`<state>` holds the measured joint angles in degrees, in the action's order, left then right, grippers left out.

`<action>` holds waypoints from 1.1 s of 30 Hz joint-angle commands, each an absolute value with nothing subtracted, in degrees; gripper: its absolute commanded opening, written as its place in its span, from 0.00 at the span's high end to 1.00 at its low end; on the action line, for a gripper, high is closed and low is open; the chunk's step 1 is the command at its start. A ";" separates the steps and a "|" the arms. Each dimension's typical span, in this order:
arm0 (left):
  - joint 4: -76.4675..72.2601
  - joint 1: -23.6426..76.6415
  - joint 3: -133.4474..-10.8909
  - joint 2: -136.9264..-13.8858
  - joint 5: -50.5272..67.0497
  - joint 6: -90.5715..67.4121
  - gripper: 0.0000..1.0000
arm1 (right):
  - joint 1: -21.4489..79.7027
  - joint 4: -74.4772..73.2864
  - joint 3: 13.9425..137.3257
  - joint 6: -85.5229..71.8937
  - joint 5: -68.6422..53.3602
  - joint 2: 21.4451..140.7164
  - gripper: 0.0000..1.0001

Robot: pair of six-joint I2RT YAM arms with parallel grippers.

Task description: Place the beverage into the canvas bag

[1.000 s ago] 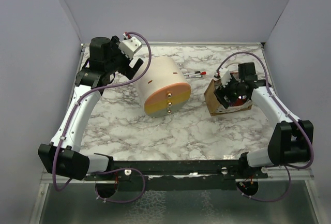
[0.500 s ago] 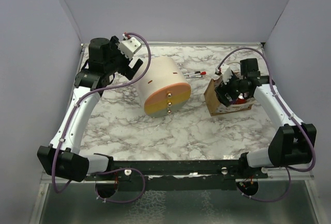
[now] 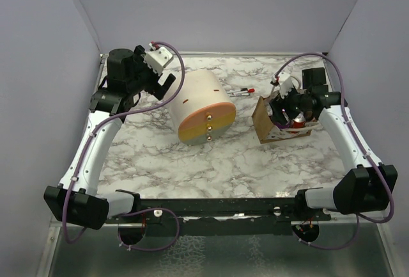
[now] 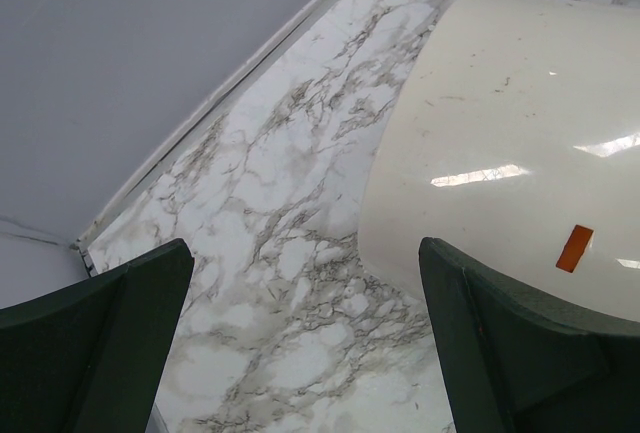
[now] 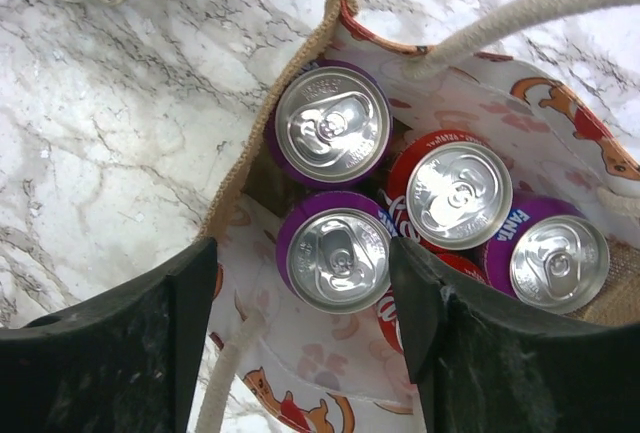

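Note:
The small tan canvas bag [image 3: 262, 122] stands at the right of the table, its loop handles [image 5: 520, 13] pale. In the right wrist view its patterned lining [image 5: 340, 373] shows, and it holds several upright beverage cans: two purple ones [image 5: 332, 125] [image 5: 337, 258], a red one [image 5: 458, 193] and another purple one [image 5: 557, 263]. My right gripper [image 3: 285, 112] hovers over the bag's mouth. It is open [image 5: 303, 283], with its fingers either side of the near purple can and above it. My left gripper [image 3: 165, 86] is open and empty [image 4: 305, 253] beside the large cylinder.
A large cream-and-orange cylinder [image 3: 201, 107] lies on its side at the table's middle, close to the left fingers [image 4: 520, 133]. Markers [image 3: 241, 91] lie just to the right of it. Grey walls close the table on three sides.
My right wrist has drawn up, still above the bag's mouth. The left arm has shifted slightly left. The bag and the cylinder have not moved.

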<state>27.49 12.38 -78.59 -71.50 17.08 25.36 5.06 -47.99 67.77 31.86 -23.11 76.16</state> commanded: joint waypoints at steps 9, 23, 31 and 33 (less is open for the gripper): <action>25.19 11.44 -76.49 -68.59 17.91 23.18 0.01 | -1.58 -46.92 65.51 32.46 -19.35 76.71 0.42; 25.16 9.77 -74.77 -66.40 18.27 21.96 0.01 | -1.58 -45.93 58.64 33.15 -20.92 76.94 0.45; 22.90 6.77 -73.42 -65.16 17.09 15.80 0.01 | -1.58 -48.59 68.22 27.22 -23.93 77.87 0.40; 22.55 5.17 -73.10 -64.69 15.54 13.58 0.01 | -1.58 -49.23 70.84 25.18 -24.77 77.96 0.38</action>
<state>24.99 7.73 -73.73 -66.54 17.10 18.96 -1.56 -47.66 64.12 30.13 -21.43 77.60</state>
